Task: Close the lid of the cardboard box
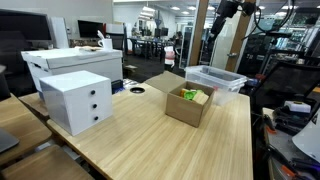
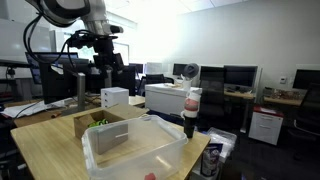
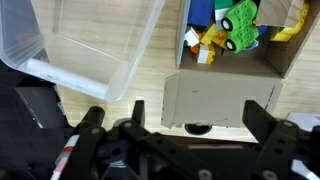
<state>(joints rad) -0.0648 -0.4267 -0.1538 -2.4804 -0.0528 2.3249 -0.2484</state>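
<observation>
The gripper [image 3: 177, 112] hung high, jaws spread wide, above the cardboard box [image 1: 188, 106], its lid [image 3: 220, 100] folded open, beside a clear bin [image 1: 215, 78] near the worktop's [image 1: 150, 140] far corner.

Ahead of the jaws, the lid [image 3: 220, 100] is matt brown cardboard, as is the cardboard box [image 1: 186, 110] beyond. The bin [image 3: 90, 40] beside it is clear, glossy plastic. The surface [image 3: 150, 85] under the jaws is smooth, pale wood-grain.

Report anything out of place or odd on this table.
Only the small brown cardboard box stands out: its flat brown flap lid is splayed open, leaving colourful toys exposed. Nothing looks spilled or damaged.
</observation>
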